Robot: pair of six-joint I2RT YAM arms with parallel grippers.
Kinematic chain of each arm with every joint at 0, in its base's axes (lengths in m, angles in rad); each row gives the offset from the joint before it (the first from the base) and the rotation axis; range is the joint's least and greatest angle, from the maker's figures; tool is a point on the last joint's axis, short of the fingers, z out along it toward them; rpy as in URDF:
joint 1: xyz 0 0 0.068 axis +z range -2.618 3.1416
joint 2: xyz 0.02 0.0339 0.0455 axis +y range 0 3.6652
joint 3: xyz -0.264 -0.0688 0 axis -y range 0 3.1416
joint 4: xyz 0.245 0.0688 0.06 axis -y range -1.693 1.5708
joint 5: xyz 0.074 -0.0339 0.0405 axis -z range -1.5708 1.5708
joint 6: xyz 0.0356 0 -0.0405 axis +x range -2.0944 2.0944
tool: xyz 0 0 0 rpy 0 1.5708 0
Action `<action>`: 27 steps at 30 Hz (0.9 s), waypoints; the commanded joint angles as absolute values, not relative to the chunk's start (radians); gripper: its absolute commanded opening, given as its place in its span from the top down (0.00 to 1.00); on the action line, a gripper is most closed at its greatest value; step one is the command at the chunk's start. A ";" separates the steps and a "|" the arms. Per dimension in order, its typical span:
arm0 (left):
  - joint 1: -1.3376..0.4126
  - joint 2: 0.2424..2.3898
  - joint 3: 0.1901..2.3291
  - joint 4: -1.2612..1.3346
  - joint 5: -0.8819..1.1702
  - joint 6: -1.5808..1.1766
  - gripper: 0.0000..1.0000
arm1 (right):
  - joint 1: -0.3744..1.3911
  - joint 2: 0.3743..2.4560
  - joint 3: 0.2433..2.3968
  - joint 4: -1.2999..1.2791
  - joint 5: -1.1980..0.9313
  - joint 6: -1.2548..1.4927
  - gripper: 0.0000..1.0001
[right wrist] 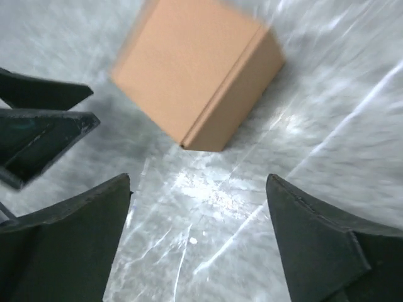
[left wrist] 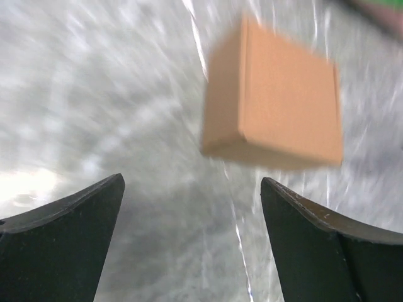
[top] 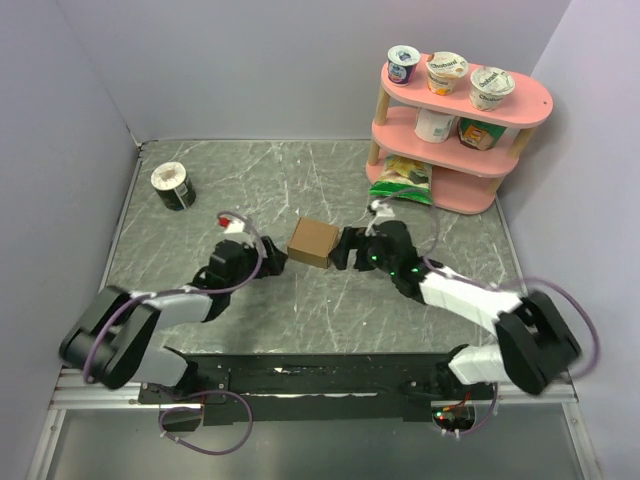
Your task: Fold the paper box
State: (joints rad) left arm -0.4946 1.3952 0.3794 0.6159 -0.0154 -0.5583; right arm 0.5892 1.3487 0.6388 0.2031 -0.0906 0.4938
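The paper box [top: 313, 241] is a small closed brown cardboard cuboid standing on the marbled grey table between both arms. My left gripper [top: 272, 255] is just left of it, open, with nothing between its fingers. In the left wrist view the box [left wrist: 277, 110] lies ahead and to the right of the spread jaws, apart from them. My right gripper [top: 340, 250] is just right of the box, open and empty. In the right wrist view the box [right wrist: 198, 72] sits ahead of the jaws, untouched, and the left gripper's fingers [right wrist: 44, 123] show at the left edge.
A round black-and-white tub [top: 173, 186] stands at the back left. A pink three-tier shelf [top: 455, 135] with yogurt cups is at the back right, a green snack bag [top: 402, 180] at its foot. Grey walls enclose the table.
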 commanded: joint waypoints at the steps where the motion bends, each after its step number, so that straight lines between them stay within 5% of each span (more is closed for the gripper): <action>1: -0.373 1.240 0.397 0.505 -0.043 -0.568 0.04 | 0.500 1.145 0.580 0.157 -0.034 0.396 0.00; 6: -0.239 1.047 0.463 0.303 -0.070 -0.618 0.04 | 0.324 0.921 0.539 0.063 -0.029 0.350 0.00; 14: -0.239 0.821 0.563 0.091 -0.138 -0.661 0.04 | 0.298 0.547 0.523 -0.090 0.179 0.307 0.00; 27: -0.239 0.746 0.614 0.031 -0.166 -0.644 0.04 | 0.298 0.451 0.520 -0.155 0.270 0.281 0.00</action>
State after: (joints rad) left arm -0.2398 0.7673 0.5888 0.0425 -0.1402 -0.6472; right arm 0.3027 0.4641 0.5198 -0.1467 0.2344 0.2943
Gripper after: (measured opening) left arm 0.960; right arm 0.994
